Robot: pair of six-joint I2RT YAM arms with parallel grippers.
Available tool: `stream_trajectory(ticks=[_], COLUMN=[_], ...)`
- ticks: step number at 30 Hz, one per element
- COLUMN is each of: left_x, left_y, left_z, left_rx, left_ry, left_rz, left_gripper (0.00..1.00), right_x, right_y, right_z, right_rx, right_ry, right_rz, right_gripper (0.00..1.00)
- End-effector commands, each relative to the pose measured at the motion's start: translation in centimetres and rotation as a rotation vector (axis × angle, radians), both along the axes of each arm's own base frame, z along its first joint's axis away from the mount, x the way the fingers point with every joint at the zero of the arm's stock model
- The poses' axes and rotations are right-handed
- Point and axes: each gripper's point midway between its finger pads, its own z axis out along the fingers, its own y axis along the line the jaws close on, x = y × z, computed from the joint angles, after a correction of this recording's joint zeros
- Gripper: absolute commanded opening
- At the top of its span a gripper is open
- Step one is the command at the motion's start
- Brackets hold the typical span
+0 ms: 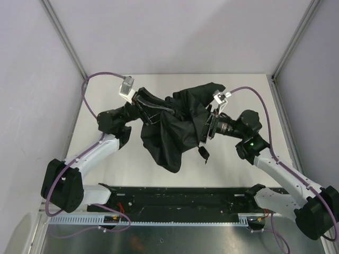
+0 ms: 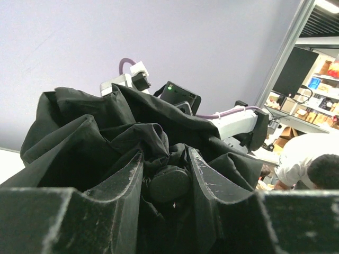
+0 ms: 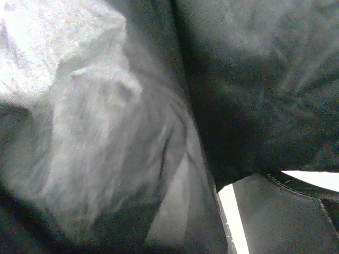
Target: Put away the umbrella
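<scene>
In the left wrist view, the left gripper (image 2: 165, 161) is seen closed to a narrow gap on the umbrella (image 2: 100, 143). A dark rounded part of the umbrella is pinched between the two fingers (image 2: 124, 185), and crumpled fabric is heaped above them. In the right wrist view, blurred black cloth lies against the lens. The jaws of the right gripper (image 1: 208, 128) stand wide, and it cannot be told whether anything is caught between them.

From above, the umbrella is held aloft at the centre of the frame. Its long axis runs left to right, from the left gripper down slightly to the right gripper, and each arm is at one end. Loose fabric sags towards the lower centre, and the wrist strap (image 1: 203, 152) dangles just below the right gripper. The next move is judged to depend on the slack canopy being gathered along that axis from the right end.

The white table (image 1: 127, 166) is seen beneath, and pale walls (image 1: 185, 37) close off the upper part of the frame.
</scene>
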Motion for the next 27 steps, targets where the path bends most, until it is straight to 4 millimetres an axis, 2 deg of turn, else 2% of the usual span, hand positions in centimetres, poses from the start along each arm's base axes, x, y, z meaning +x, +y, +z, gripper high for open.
stream_trajectory(ticks=[1,4,8,9,13,15,18,19,20,21,24,26,27], left_x=[-5.2,-5.5,-6.0,-6.1,-6.6,-6.8,-6.3,-6.0,-5.6,-5.3,-4.3,-3.7,-3.4], left_y=[1.8,1.7,1.4,1.3,1.2,1.3,1.4,1.5,1.7,1.8,2.5,3.0,3.2], left_z=[5.7,5.9,6.1,6.1,6.0,6.1,6.5,6.6,6.8,6.9,7.1,7.0,6.9], left_rx=[-0.181,-0.188,-0.195,-0.197,-0.2,-0.197,-0.177,-0.17,-0.167,-0.166,-0.171,-0.176,-0.176], left_ry=[-0.303,-0.311,-0.329,-0.332,-0.338,-0.344,-0.338,-0.329,-0.321,-0.312,-0.258,-0.215,-0.199], left_rz=[-0.021,-0.03,-0.038,-0.04,-0.048,-0.039,0.005,0.024,0.044,0.059,0.086,0.097,0.1], left_gripper=[0.0,0.0,0.0,0.0,0.0,0.0,0.01,0.05,0.13,0.24,0.65,0.85,0.93], right_x=[-1.8,-2.2,-2.4,-2.5,-2.8,-3.1,-3.5,-3.6,-3.6,-3.7,-4.2,-4.3,-4.2], right_y=[1.2,1.4,1.5,1.5,1.7,1.6,1.0,0.7,0.5,0.4,0.1,-0.2,-0.3], right_z=[1.6,1.4,1.6,1.8,2.5,2.3,2.1,2.1,2.1,2.0,2.3,2.4,2.5], right_rx=[0.056,0.053,0.06,0.068,0.09,0.083,0.1,0.105,0.111,0.115,0.129,0.131,0.132], right_ry=[-0.05,-0.051,-0.061,-0.071,-0.113,-0.142,-0.179,-0.183,-0.187,-0.192,-0.21,-0.218,-0.219], right_rz=[0.087,0.106,0.126,0.129,0.133,0.137,0.118,0.109,0.103,0.103,0.11,0.106,0.104], right_gripper=[0.89,0.8,0.57,0.49,0.09,0.02,0.0,0.0,0.0,0.0,0.0,0.0,0.0])
